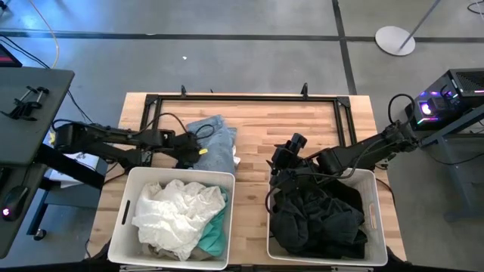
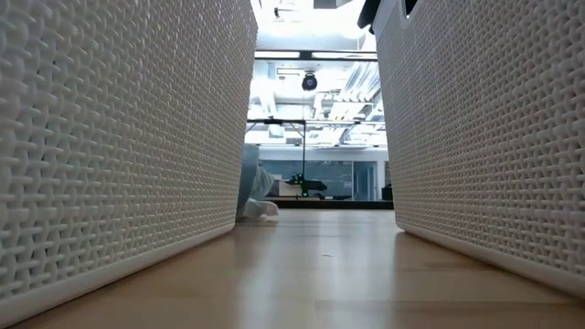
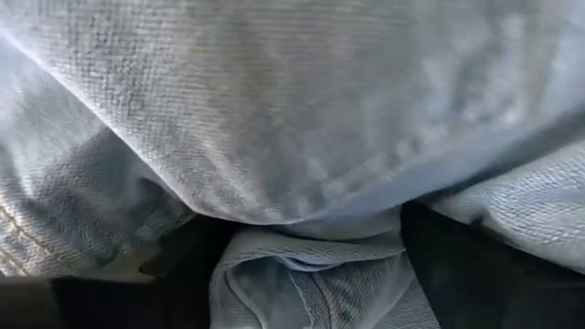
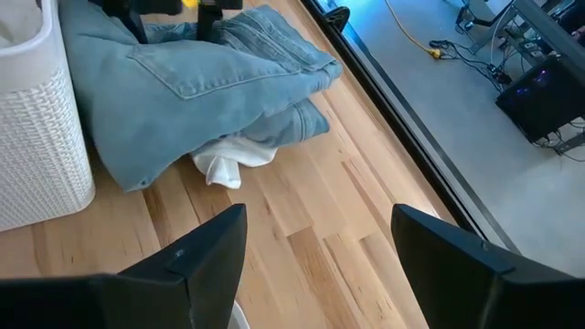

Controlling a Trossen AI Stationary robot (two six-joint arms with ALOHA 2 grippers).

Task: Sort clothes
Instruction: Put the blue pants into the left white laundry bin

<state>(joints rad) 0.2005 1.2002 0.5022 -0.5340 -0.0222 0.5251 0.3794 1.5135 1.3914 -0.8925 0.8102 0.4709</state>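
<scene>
Denim garment [image 1: 215, 143] between the left tool's closing jaws, not yet pinched; right tool [image 4: 320, 247] gapes above bare wood.

Overhead and right wrist views share the jeans [image 1: 214, 141].

Two white woven baskets [image 1: 128, 215] [image 1: 374, 208] sit on the wooden table [image 1: 257, 121] (a black frame [image 1: 242, 97] lines its far edge).
</scene>
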